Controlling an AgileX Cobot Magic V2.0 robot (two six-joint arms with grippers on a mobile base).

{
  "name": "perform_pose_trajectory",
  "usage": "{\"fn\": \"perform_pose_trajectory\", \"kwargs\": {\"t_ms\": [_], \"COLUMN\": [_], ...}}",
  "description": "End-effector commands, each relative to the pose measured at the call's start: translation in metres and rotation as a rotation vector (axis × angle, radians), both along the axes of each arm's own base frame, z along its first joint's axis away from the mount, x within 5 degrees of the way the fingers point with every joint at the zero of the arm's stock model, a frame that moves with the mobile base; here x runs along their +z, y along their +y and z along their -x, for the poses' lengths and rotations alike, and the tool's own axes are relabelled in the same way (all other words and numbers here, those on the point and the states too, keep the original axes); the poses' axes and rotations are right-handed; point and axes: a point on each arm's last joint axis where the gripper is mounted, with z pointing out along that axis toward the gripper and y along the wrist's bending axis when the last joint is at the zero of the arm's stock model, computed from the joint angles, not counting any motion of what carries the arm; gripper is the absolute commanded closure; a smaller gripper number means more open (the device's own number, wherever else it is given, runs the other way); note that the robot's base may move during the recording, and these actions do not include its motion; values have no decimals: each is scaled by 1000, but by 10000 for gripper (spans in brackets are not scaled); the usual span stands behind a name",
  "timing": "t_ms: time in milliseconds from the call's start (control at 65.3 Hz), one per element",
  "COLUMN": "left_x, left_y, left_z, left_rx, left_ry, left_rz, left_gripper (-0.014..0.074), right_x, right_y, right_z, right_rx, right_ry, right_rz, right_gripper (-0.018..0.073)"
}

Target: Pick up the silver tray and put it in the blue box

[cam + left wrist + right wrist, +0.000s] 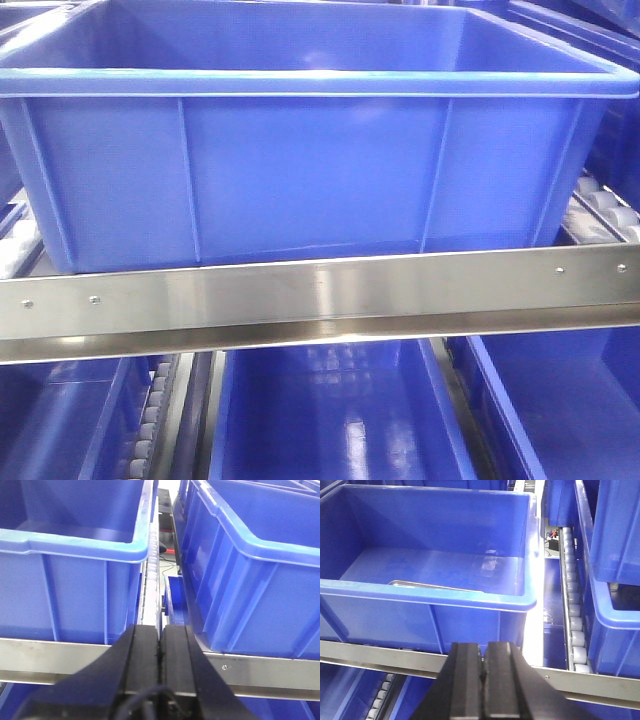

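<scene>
- The blue box [300,160] sits on a roller rack behind a steel rail [320,295]; more blue crates [340,420] stand on the level below and to the sides.
- In the right wrist view the silver tray [427,586] lies on the box floor, against the near wall; only its rim shows above the box edge.
- White rollers [575,630] run between neighbouring crates.
- The left hand [160,652] and right hand [484,667] are both closed, fingers together, empty, in front of the rail.
</scene>
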Motion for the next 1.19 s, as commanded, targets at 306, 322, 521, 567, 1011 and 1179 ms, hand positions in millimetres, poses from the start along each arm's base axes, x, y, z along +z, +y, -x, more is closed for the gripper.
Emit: {"fn": "perform_pose_trajectory", "kwargs": {"t_ms": [306, 322, 521, 567, 1011, 1179], "left_x": [10, 10, 10, 10, 10, 10], "left_y": [2, 2, 2, 2, 2, 2], "left_z": [2, 2, 2, 2, 2, 2], "left_rx": [16, 16, 16, 16, 16, 16], "left_ry": [-110, -110, -110, -110, -110, -110], "left_rz": [14, 14, 14, 14, 14, 14], "left_gripper": [701, 701, 701, 701, 701, 701], "right_x": [16, 16, 16, 15, -94, -121], "right_y": [1, 1, -3, -5, -19, -19], "right_z": [0, 0, 1, 2, 19, 25], "right_rx": [16, 16, -21, -48, -225, -225], "right_ry": [-106, -106, -115, -110, -270, -295], "right_rz": [-6, -6, 13, 12, 54, 51], "right_gripper": [510, 510, 510, 510, 510, 510]}}
